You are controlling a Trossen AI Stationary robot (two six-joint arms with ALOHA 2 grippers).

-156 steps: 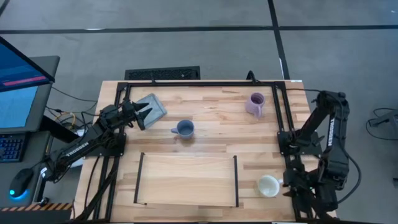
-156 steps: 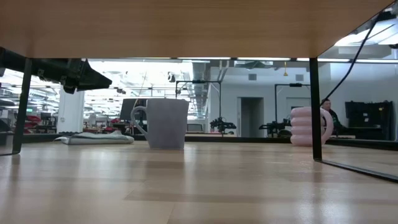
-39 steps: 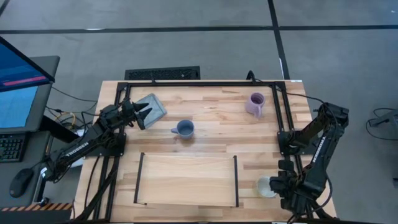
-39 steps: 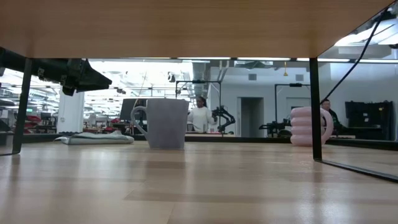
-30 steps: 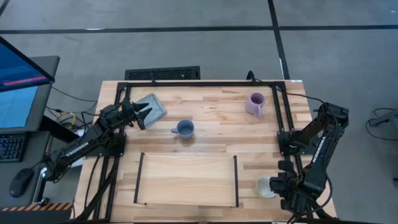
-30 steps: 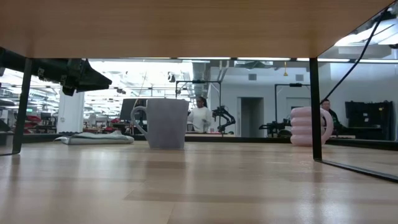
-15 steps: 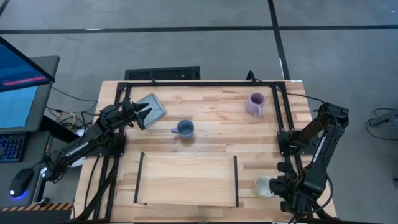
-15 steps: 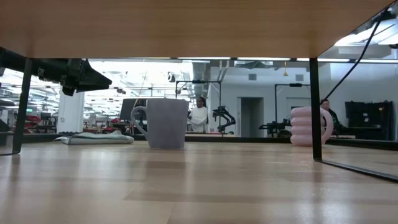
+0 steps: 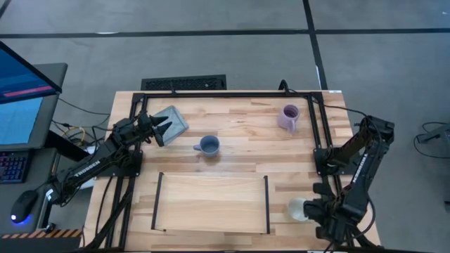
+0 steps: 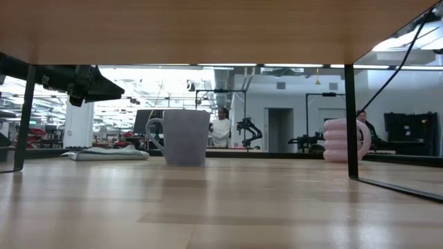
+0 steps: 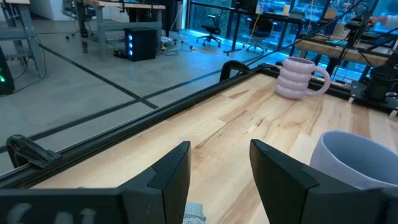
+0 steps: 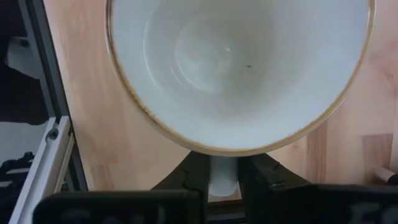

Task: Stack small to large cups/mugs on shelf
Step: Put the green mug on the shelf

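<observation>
Clamped on the handle of the white mug (image 12: 239,74), the right claw (image 12: 224,177) is seen at the near right corner of the counter (image 9: 239,133), its two fingers (image 12: 264,171) pressed against the handle from either side. The white mug (image 9: 297,209) is set just right of the shelf (image 9: 211,204), the light-wood board with black bars at its short ends lying at the near middle of the counter. The blue mug (image 9: 209,145) is placed beyond the shelf near the counter's middle, and the lilac mug (image 9: 288,117) stands toward the far right. The left claw (image 9: 160,129) is held at the far left, its fingers (image 11: 171,171) parted around nothing, over the near edge of a flat grey pad (image 9: 173,120).
</observation>
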